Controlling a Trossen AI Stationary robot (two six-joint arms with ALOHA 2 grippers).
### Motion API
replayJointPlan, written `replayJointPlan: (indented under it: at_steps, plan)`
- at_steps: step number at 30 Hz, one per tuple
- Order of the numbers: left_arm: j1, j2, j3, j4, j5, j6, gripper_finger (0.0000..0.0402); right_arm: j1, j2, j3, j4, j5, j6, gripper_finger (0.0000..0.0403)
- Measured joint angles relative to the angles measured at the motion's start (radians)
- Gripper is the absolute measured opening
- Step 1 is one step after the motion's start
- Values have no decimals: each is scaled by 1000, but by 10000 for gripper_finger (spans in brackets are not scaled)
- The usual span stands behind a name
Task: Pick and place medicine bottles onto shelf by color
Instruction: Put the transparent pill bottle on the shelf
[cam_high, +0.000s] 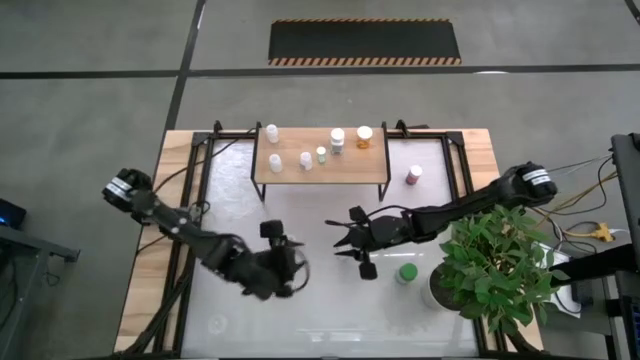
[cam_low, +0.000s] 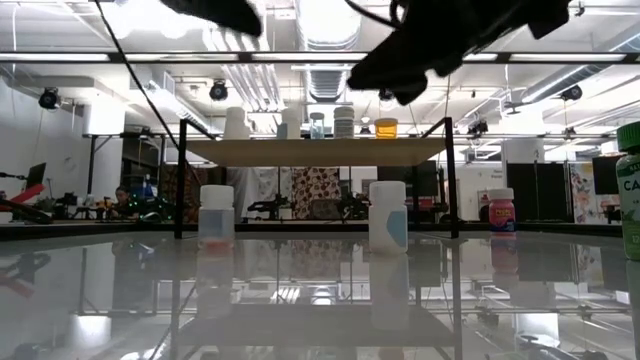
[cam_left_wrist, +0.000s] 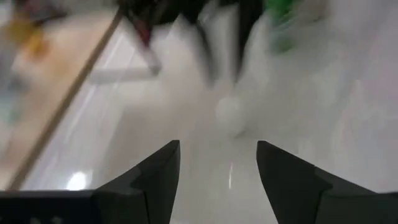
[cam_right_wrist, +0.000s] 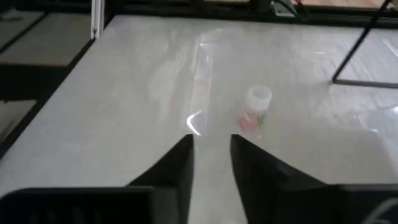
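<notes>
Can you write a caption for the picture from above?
Two robot arms meet over the white table, six medicine bottles on the shelf, green bottle by a plant.

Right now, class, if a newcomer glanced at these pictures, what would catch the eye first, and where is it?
The low wooden shelf at the table's far side stands out, with a row of small bottles on top, an orange bottle toward its right end. The leafy potted plant fills the table's near right corner, with a green bottle beside it. Mid-table, the left gripper and right gripper hang over the glossy white surface.

Grey floor (cam_high: 100, 40), striped black mat (cam_high: 365, 42)
</notes>
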Motion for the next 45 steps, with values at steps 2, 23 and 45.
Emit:
replayJointPlan:
  at_steps: [2, 23, 45]
  plan:
    - [-28, -27, -11, 78, -6, 89, 195, 0, 41, 1, 78, 0, 4, 118]
    - [-74, -196, -215, 264, -83, 157, 195, -66, 493, 460, -103, 227, 17, 248]
    - [-82, -218, -221, 281, -82, 159, 195, -102, 651, 592, -114, 130, 26, 147]
